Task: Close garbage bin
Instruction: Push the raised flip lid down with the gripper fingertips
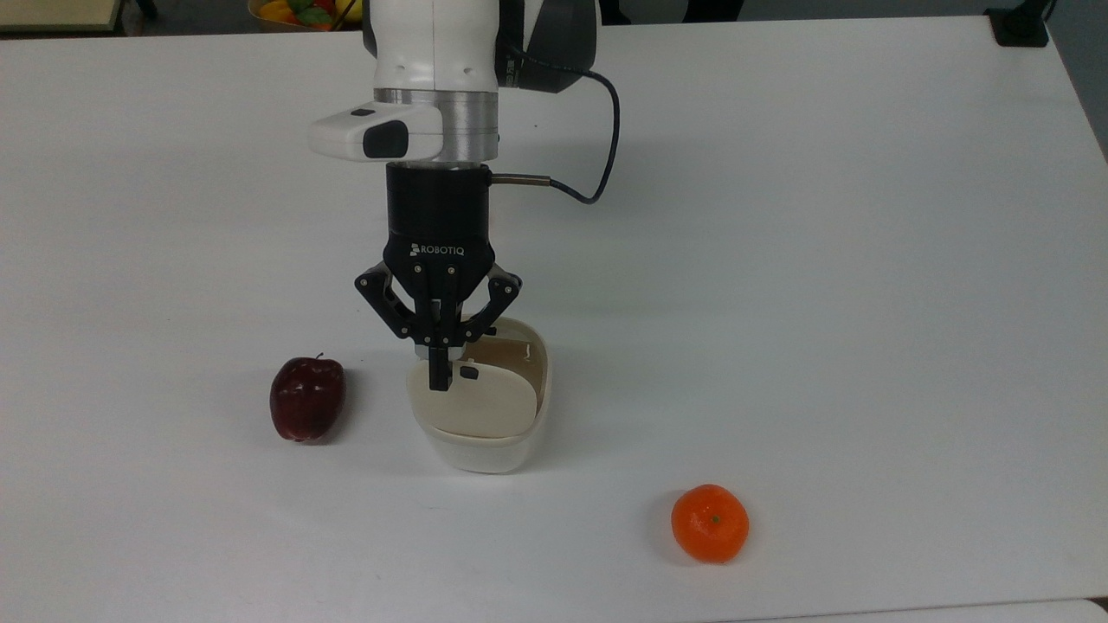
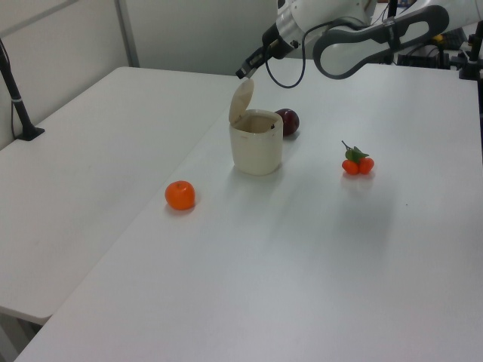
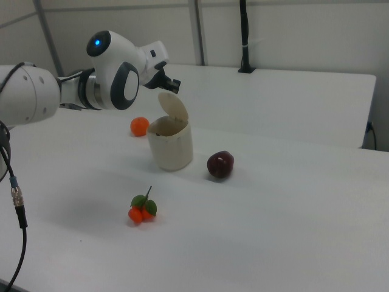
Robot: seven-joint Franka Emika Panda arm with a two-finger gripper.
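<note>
The garbage bin [image 1: 481,448] is a cream-white tub standing between an apple and an orange. Its beige lid [image 1: 478,404] with a small black mark stands raised on its hinge, so the bin is open. The left view shows the lid [image 2: 241,99] tilted upright over the bin [image 2: 256,149], and the right view shows the same bin [image 3: 171,148] and lid [image 3: 174,107]. My gripper [image 1: 440,377] points down with its fingers shut, empty, right at the lid's upper edge. In the left view the gripper [image 2: 243,73] hangs just above the lid's top; whether it touches is unclear.
A dark red apple [image 1: 307,398] lies close to the bin on the top view's left. An orange [image 1: 710,523] sits toward the front right. A small cluster of orange fruits with leaves [image 2: 358,162] lies on the left view's right. A black post [image 2: 19,98] stands on the adjoining table.
</note>
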